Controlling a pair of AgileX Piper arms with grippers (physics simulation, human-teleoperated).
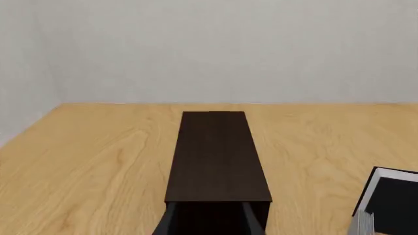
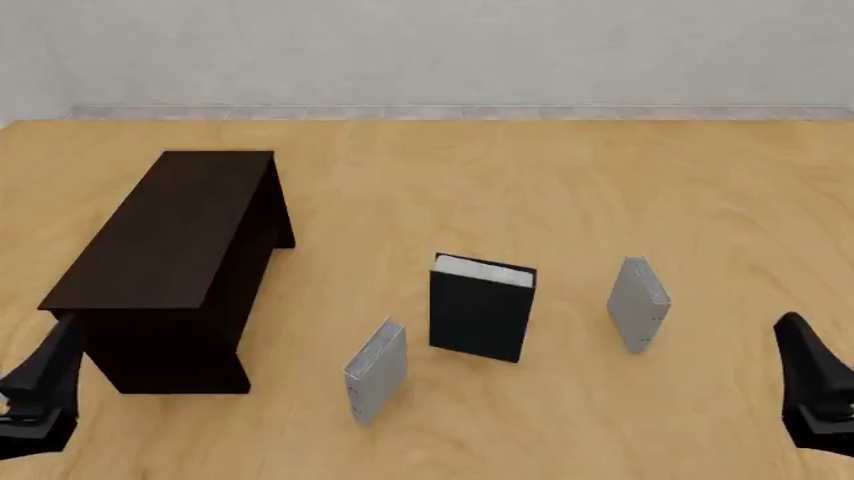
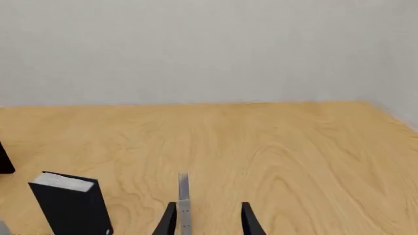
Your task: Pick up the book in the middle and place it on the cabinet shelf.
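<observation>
Front view: book (image 2: 481, 308) stands upright at frame centre on the table (image 2: 561, 190), black cover toward camera, white page edges on top. Thin grey book (image 2: 375, 370) stands lower left of it, another grey book (image 2: 638, 303) to its right; all three apart from each other. Cabinet shelf (image 2: 167, 235) sits in the left half, long axis running away from camera, flat top bare. My left gripper (image 2: 38, 398) is cut off at the lower-left corner, my right gripper (image 2: 817, 388) at the lower-right edge; can't read finger gap from here.

Left wrist view: cabinet shelf (image 1: 216, 156) fills the centre, seen end-on. My two fingertips (image 1: 163, 226) just poke in at the bottom edge, spread apart, nothing between them. Book (image 1: 390, 198) clipped by the lower-right corner, with a sliver of grey book (image 1: 361, 226) beside it.

Right wrist view: fingertips (image 3: 249, 220) spread at the bottom edge, empty. Grey book (image 3: 183, 198) seen edge-on, lined up near the left finger; contact unclear. Book (image 3: 70, 203) lower left, its base cut off. Dark sliver at the left edge, can't identify.
</observation>
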